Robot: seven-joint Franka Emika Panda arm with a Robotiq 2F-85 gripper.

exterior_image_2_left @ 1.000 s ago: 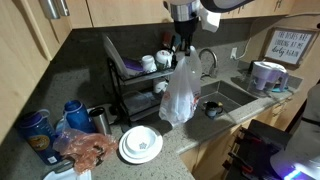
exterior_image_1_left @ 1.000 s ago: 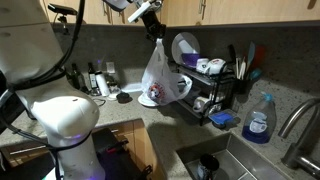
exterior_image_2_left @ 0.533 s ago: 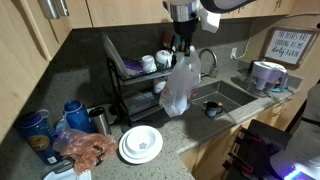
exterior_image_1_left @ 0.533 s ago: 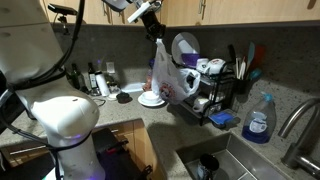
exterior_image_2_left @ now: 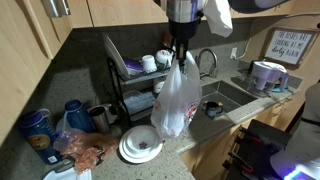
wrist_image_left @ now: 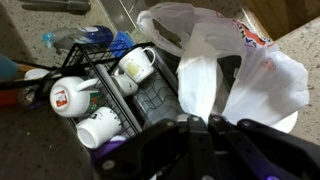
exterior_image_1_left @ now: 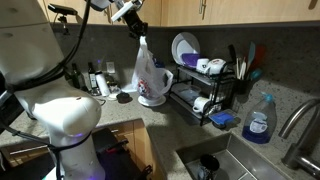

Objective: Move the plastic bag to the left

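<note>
Gripper (exterior_image_2_left: 181, 47) was shut on the bunched top of the plastic bag (exterior_image_2_left: 174, 100), so the bag hung free w/ its whole weight on that one pinch. In the wrist view the gripper (wrist_image_left: 205, 126) sat low in frame w/ the plastic bag (wrist_image_left: 250, 80) spreading out beyond it. Exact bite on the film couldn't be told. The bag's bottom hung over the bench (exterior_image_2_left: 190, 145), just above or maybe brushing the white plate (exterior_image_2_left: 140, 146); contact unclear. The dish rack (exterior_image_2_left: 130, 78) stood close on the far left side, mugs (wrist_image_left: 135, 65) on its shelf; the sink (exterior_image_2_left: 228, 100) lay to the right. Main risk, imo: thin slick film creeping out of the pinch during a quick sideways move, dropping the bag onto the plate or off the near bench edge. Second: the bag is soft and would prob. lag and swing, so a fast stop could slap it into the rack, snag it on the wire, or knock a mug. Third: if carried too low, the bottom could drag the plate along toward the near edge. More height and a slow move would cut all three.
</note>
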